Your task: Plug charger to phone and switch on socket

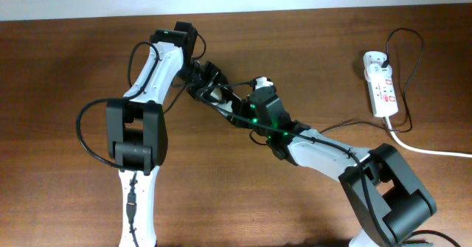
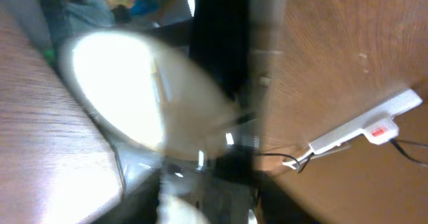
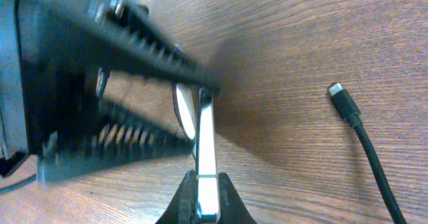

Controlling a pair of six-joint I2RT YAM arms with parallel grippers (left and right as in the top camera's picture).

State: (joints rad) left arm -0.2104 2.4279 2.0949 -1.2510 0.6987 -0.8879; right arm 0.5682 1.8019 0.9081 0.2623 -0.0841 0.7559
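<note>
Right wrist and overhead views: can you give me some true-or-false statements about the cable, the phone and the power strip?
The right gripper clamps the thin flat phone, seen edge-on. True.
The thin black charger cable is plugged into the phone. False: its connector tip lies loose on the brown wooden table.
The white elongated power strip lies on the left arm's side. False: on the right arm's side.
Both arms meet near mid-table. True.
</note>
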